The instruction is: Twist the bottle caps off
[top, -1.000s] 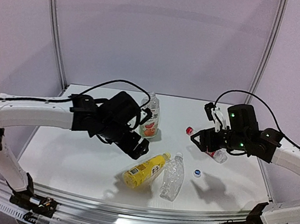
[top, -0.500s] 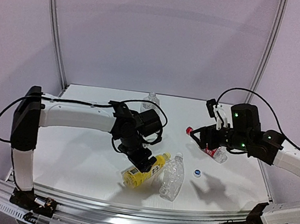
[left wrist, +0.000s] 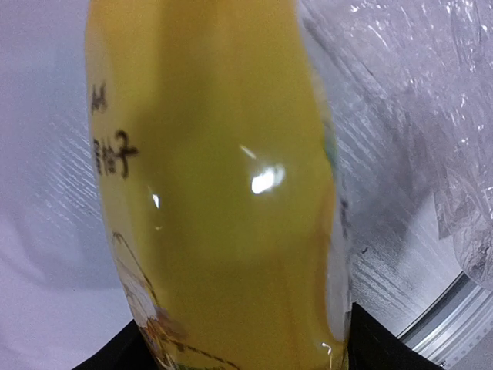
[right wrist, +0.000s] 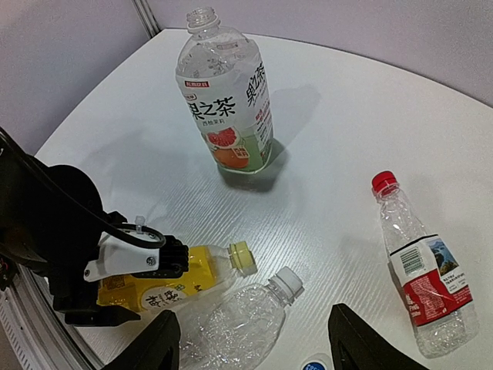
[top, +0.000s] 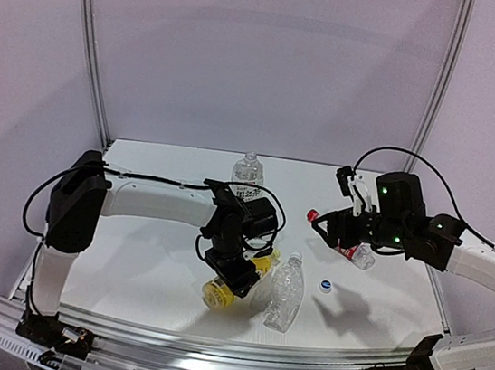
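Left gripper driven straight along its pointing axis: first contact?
The yellow plastic bottle lying on its side: it fills the left wrist view, with the left gripper astride it. The white table lies beneath. Whether there is contact yet is unclear.

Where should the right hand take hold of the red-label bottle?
Grip the red-label bottle across its labelled body, coming straight down from above. It lies flat on the table with bare space on both long sides, and the body is its widest, straightest part. That leaves the red cap on the narrow neck free for twisting.
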Robot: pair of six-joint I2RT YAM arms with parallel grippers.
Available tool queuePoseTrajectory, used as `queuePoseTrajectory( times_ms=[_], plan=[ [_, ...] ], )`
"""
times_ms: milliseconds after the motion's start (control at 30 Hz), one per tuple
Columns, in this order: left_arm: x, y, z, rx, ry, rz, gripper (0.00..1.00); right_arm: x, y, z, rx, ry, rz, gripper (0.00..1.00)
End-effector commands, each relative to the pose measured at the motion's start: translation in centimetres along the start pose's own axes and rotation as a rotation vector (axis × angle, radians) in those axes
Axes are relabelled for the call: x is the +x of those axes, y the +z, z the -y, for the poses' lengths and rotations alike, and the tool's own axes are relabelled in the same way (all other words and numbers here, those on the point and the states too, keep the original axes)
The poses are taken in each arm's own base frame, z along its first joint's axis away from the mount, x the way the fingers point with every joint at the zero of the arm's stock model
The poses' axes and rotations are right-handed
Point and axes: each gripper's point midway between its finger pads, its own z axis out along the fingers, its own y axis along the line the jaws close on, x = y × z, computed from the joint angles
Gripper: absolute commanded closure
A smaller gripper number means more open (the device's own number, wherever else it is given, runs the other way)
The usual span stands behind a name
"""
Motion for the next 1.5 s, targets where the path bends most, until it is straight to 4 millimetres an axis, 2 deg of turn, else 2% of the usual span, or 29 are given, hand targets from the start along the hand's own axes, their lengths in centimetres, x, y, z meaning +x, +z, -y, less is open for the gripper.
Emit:
queuePoseTrajectory(
  times_ms=[0,167,300,433,467,500,567,633,667,700,767,800,900,967,1167,1333,1467],
  plan=[
    [1.1,0.7,0.8,0.048,0.029,-0.062,0.26,0.6,0.3,-0.1,-0.002,-0.011,-0.018,0.33],
    [1.5,0.5,1.0,0.060,0.046,-0.063,0.36,0.8,0.6,-0.1,0.001,-0.014,-0.028,0.34],
    [1.9,-0.1,0.2,0.015,0.073,-0.032,0.42,1.1,1.0,0.0,0.005,-0.014,-0.044,0.36],
    [2.2,-3.1,-0.4,-0.021,0.099,0.118,0.52,1.3,1.2,-0.8,-0.040,-0.006,-0.055,0.37],
    [2.0,-4.7,-0.4,-0.039,0.122,0.195,0.51,1.3,1.2,-1.0,-0.054,-0.005,-0.055,0.37],
    [2.1,-5.0,-0.4,-0.069,0.154,0.251,0.51,1.3,1.1,-1.4,-0.076,-0.004,-0.057,0.37],
    [2.4,-7.7,-0.2,-0.118,0.199,0.384,0.51,1.2,0.9,-2.1,-0.114,0.000,-0.055,0.37],
    [3.8,-8.0,-0.1,-0.143,0.240,0.432,0.51,1.1,0.6,-2.8,-0.157,0.003,-0.050,0.37],
    [3.9,-9.1,0.5,-0.140,0.272,0.490,0.51,1.1,0.5,-3.4,-0.191,0.001,-0.050,0.37],
    [5.2,-8.3,0.8,-0.143,0.323,0.489,0.51,1.2,0.4,-3.9,-0.223,0.004,-0.054,0.38],
    [6.8,-8.1,1.8,-0.149,0.410,0.525,0.54,1.4,0.1,-5.7,-0.329,0.008,-0.070,0.38],
    [7.5,-8.1,2.2,-0.166,0.444,0.547,0.60,1.5,-0.1,-6.7,-0.392,0.017,-0.082,0.39],
    [8.5,-7.3,1.2,-0.249,0.458,0.573,0.92,2.0,-0.5,-8.9,-0.529,0.037,-0.139,0.41],
    [8.7,-7.1,0.5,-0.287,0.440,0.592,1.00,2.5,-0.7,-9.9,-0.592,0.048,-0.184,0.41],
    [8.7,-7.5,0.2,-0.507,0.514,0.624,1.00,4.7,0.6,-11.2,-0.685,0.100,-0.321,0.40],
    [8.5,-6.6,0.1,-0.601,0.551,0.580,1.00,6.2,1.9,-11.8,-0.692,0.111,-0.392,0.40],
    [8.5,-6.0,-0.3,-0.629,0.547,0.553,1.00,6.8,2.2,-12.2,-0.709,0.116,-0.424,0.44]
  ],
)
